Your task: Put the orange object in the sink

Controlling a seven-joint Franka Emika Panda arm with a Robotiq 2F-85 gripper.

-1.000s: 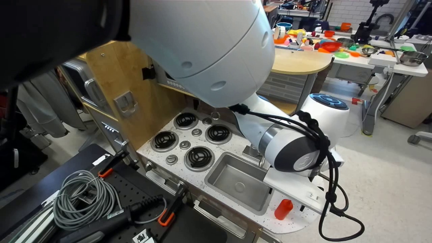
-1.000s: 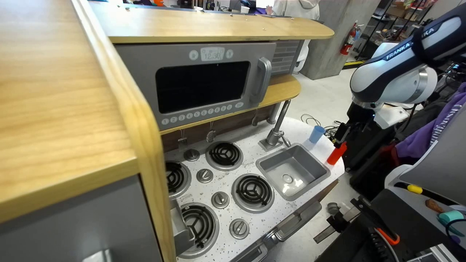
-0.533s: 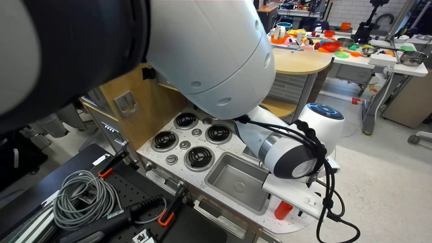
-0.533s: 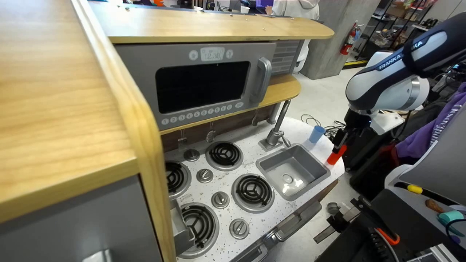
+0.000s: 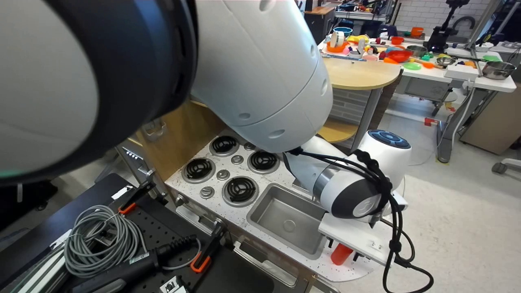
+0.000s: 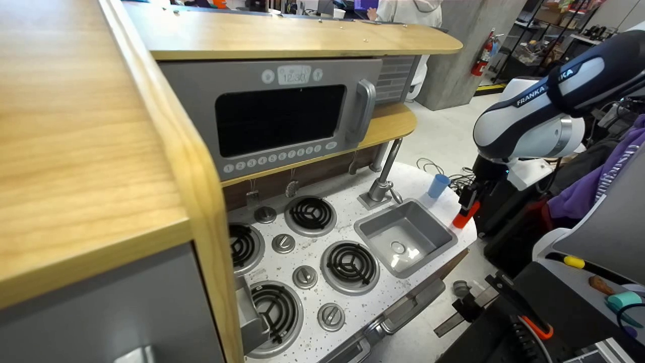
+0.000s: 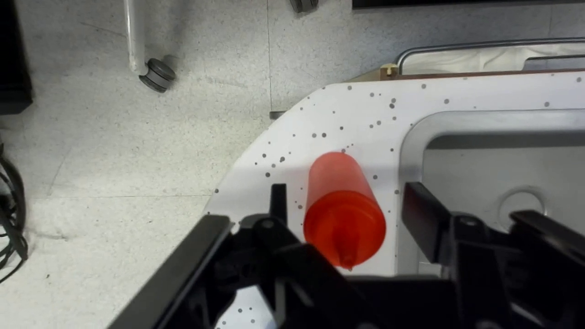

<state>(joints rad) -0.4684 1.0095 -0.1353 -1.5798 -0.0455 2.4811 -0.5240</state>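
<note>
A lone robot arm [image 6: 536,118] bends over the rounded end of a speckled white table [image 7: 361,98], its pincer [image 7: 350,209] poised about the orange object [image 7: 343,201]. In the wrist view we see the two fingers [image 7: 422,219] spread, one on either side of the object, a strip of white showing in each gap; we take the pincer to be parted and gripping nothing. The object rests on the table just beside the sink [image 7: 484,169], outside the rim, and appears to stand on end, its long axis rising toward the arm. The finger on the sink side overlaps that rim in the wrist view; its mate sits on the side away from the sink. The coming move, as we judge it, turns on this flanking: the object lies roughly centred between the fingers, so squeezing together should call for little sideways correction before a lift over the rim. How deep the fingers reach we cannot fix exactly, though in an exterior view their dark tips overlap the object's upper part, hinting at a high grip. Near the sink's corner stands a light-blue cup [image 6: 438,186], apart from the pincer
</note>
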